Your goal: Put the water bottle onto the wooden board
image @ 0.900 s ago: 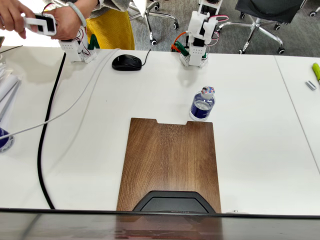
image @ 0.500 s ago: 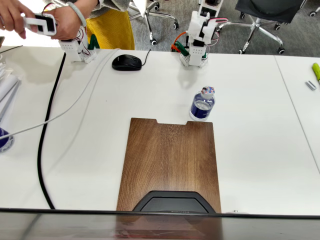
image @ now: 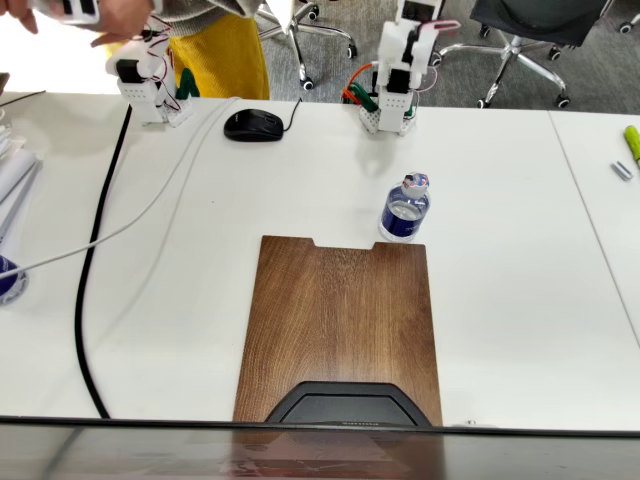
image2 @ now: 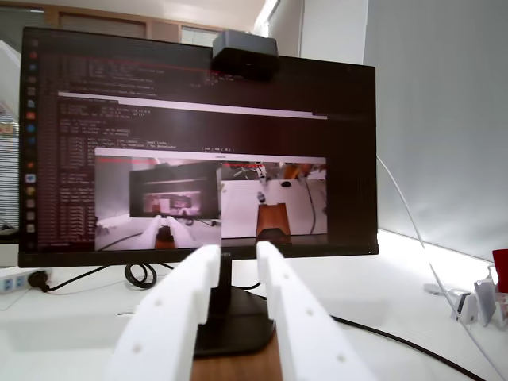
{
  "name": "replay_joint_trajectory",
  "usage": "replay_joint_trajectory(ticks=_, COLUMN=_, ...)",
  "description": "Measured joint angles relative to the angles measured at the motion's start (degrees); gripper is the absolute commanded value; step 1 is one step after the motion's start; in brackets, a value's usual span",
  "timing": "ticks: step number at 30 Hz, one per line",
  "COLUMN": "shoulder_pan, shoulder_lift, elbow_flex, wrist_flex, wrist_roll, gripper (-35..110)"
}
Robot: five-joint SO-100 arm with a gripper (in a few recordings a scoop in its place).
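The water bottle (image: 405, 212), small and clear with a blue label band and a whitish cap, stands upright on the white table just beyond the far right corner of the wooden board (image: 340, 320). The board is dark brown, lies flat with its notch on the far edge, and has nothing on its bare grain. My white arm (image: 397, 70) is folded upright at the table's far edge, well behind the bottle. In the wrist view my gripper (image2: 238, 252) is raised and level, its two white fingers (image2: 282, 302) a narrow gap apart with nothing between them.
A black angular piece (image: 345, 404) covers the board's near end. A black mouse (image: 254, 124) lies at the far edge, left of the arm. A black cable (image: 92, 260) and a white cable (image: 150, 205) cross the left side. A monitor (image2: 198, 143) faces the wrist camera.
My arm's upper part has lifted and tilted a little at the far edge. The bottle and the board have not moved.
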Motion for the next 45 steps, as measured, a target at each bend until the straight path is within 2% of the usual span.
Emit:
replay_joint_trajectory(ticks=8, shoulder_pan=-1.8, shoulder_lift=-5.2, elbow_flex=-39.6, wrist_flex=41.4, wrist_roll=4.4, gripper=11)
replay_joint_trajectory(ticks=12, shoulder_pan=-2.3, shoulder_lift=-4.4, elbow_flex=-56.1, wrist_flex=58.8, wrist_roll=5.7, gripper=11)
replay_joint_trajectory(ticks=22, shoulder_pan=-0.9, shoulder_lift=0.1, elbow_flex=-59.2, wrist_flex=84.1, wrist_roll=6.9, gripper=13)
replay_joint_trajectory(ticks=29, shoulder_pan=-0.8, shoulder_lift=0.1, elbow_flex=-54.6, wrist_flex=90.8, wrist_roll=7.0, gripper=12)
replay_joint_trajectory(ticks=38, shoulder_pan=-0.7, shoulder_lift=0.1, elbow_flex=-52.7, wrist_flex=91.3, wrist_roll=7.0, gripper=13)
replay_joint_trajectory(ticks=41, shoulder_pan=-0.5, shoulder_lift=0.1, elbow_flex=-48.7, wrist_flex=88.6, wrist_roll=7.0, gripper=13)
replay_joint_trajectory(ticks=45, shoulder_pan=-0.5, shoulder_lift=0.0, elbow_flex=-38.8, wrist_flex=79.2, wrist_roll=7.0, gripper=13)
